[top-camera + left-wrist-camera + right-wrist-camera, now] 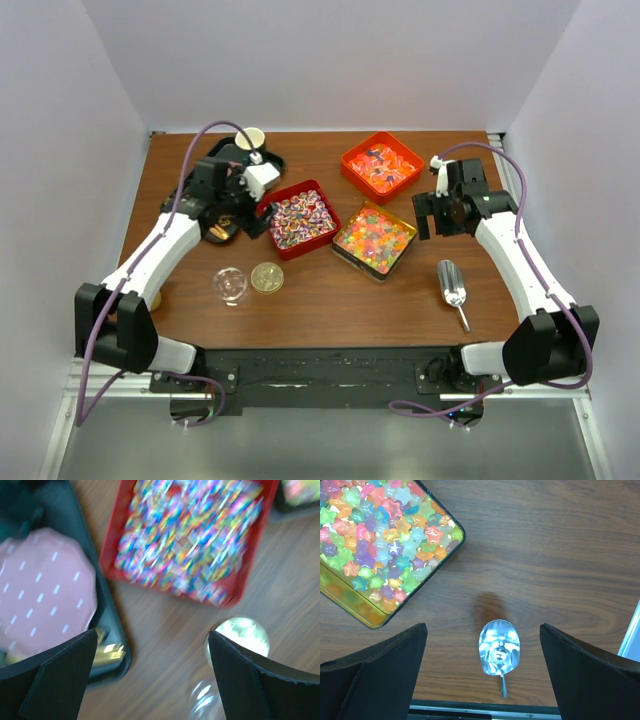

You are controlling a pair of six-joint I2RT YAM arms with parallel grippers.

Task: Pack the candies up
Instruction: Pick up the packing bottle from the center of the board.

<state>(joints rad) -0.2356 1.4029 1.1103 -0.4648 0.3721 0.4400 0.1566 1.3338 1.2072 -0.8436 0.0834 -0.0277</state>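
- While all three supply trays lay heaped full, none of the candies showed as packed. I judged the task barely begun, with every scoop and transfer left to do.
- Farthest left of the gold tin, the black tray held a round pink patterned piece. The red tray sat just left of the tin, and the orange tray lay beyond it, a little apart.
- Left of the tin, the left gripper hovered with jaws spread wide and empty, above the wood between the black tray and the red tray. The right gripper hung just right of the tin, equally wide and empty.
- Right of the tin and nearer the arms, the metal scoop lay on the wood, its bowl empty, closer to the near edge than the right gripper.
- Left of the tin toward the near edge, a clear round container and a gold lid lay side by side. The lid was off, and the container looked empty as far as the top view told.
- Inside the tin, the jelly stars were glossy and translucent: red, orange, yellow, green, some purple.
- The twist-wrapped sweets in the red tray showed pink, white and purple, though blurred in the wrist view. The orange tray's blue and red wrapped pieces were too small to detail.
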